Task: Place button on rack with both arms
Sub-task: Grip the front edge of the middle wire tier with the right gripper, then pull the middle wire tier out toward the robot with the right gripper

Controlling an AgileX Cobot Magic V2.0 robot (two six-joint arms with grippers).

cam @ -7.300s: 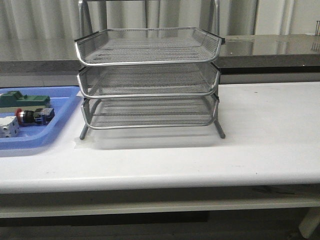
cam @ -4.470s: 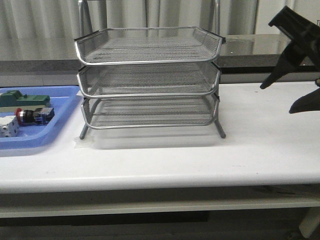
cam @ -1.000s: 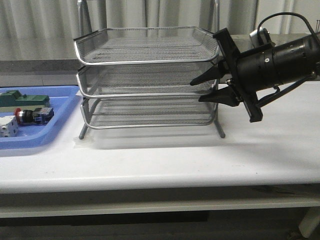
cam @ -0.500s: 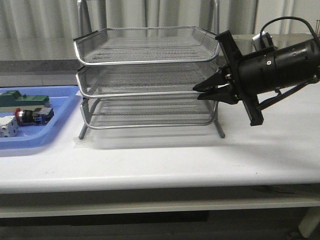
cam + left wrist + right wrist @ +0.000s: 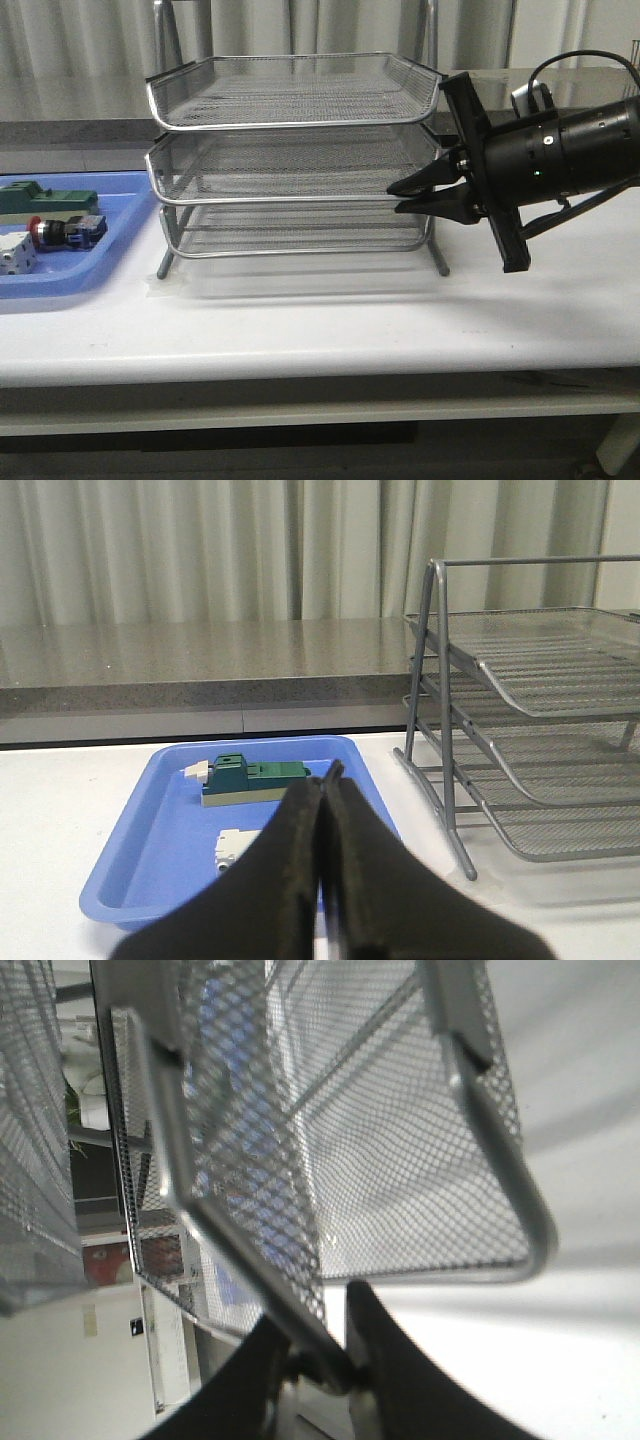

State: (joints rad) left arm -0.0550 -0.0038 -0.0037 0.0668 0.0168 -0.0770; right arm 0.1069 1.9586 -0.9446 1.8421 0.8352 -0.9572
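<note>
The button (image 5: 62,232), red-headed with a blue-and-black block, lies in the blue tray (image 5: 105,260) at the table's left. The silver wire-mesh rack (image 5: 290,120) stands mid-table. My right gripper (image 5: 393,198) is shut on the front rim of the rack's middle tray (image 5: 290,196) near its right corner. In the right wrist view the rim wire (image 5: 300,1310) runs between the pinched fingers of the right gripper (image 5: 318,1320). My left gripper (image 5: 325,776) is shut and empty, hovering short of the blue tray (image 5: 140,850) and hiding the button there. The rack (image 5: 540,680) sits to its right.
A green block (image 5: 50,199) and a white boxy switch (image 5: 15,257) share the blue tray; both show in the left wrist view, the green block (image 5: 250,780) and the switch (image 5: 235,844). A grey counter (image 5: 560,95) runs behind the table.
The right gripper's fingers closed onto the middle tray's front rim, and that tray has slid slightly forward and lower. The button has not moved.
</note>
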